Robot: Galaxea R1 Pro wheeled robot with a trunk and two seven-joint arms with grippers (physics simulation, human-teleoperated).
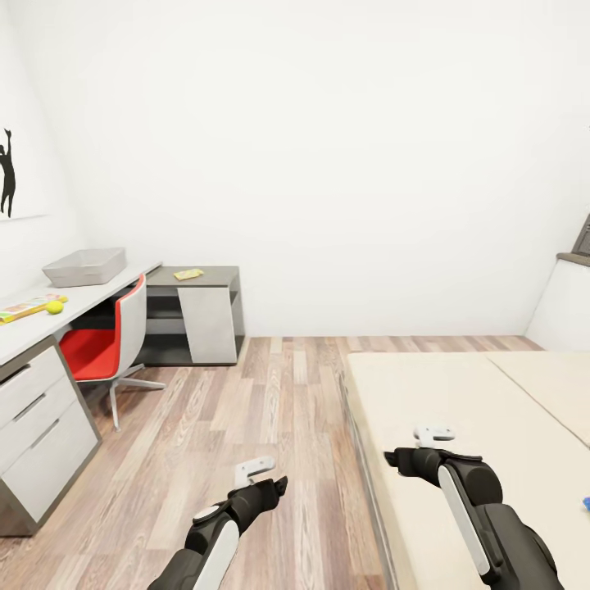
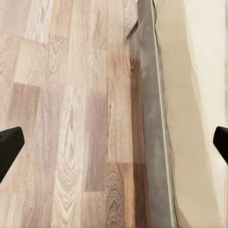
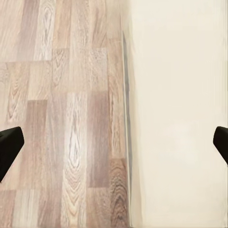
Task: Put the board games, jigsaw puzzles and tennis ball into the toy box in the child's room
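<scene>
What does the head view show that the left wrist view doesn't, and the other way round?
Head view: the toy box and tennis ball on the table, a red chair, a dark cabinet, both grippers, left and right. Left wrist view: the grey side of the bed base, close up, between wide-apart fingertips. Both: the wood floor and the beige bed.
</scene>
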